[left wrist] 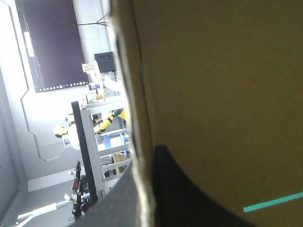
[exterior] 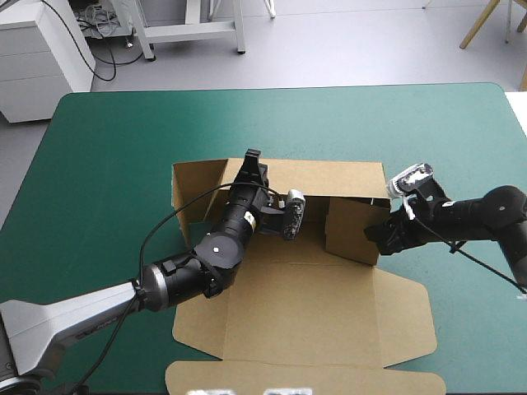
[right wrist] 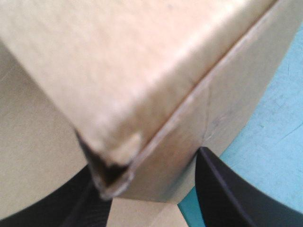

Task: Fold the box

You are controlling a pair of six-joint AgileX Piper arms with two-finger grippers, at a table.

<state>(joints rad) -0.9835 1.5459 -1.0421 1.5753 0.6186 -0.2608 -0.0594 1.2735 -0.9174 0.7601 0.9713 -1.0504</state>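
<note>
On the left, my left claw [exterior: 252, 158] reaches in over the box [exterior: 321, 255] from the near-left corner of the tabletop [exterior: 107, 164] and sits at the left end of the far wall [exterior: 338, 177]. It is clenched on the board. In the left wrist view the board's edge runs up between my black fingers [left wrist: 189, 198], one on each face, and a thin strip of teal-green cover [left wrist: 272, 201] shows beside the one on the brown side. Just left of that claw a short flap [exterior: 191, 191] stands up at the box's left end.

The box lies in the middle of the tabletop, its far wall raised. The lid [exterior: 329, 313] is spread flat toward the near edge, and its ear flaps are out to both sides.

On the right, my right claw [exterior: 380, 237] comes in from the right edge and meets the raised right wall [exterior: 350, 230] at its near end. It is released. In the right wrist view its fingers [right wrist: 227, 194] stand apart astride the wall's corner, one inside the box and one on the outer face, touching the board. The teal-green cover shows beyond the outer finger.
</note>
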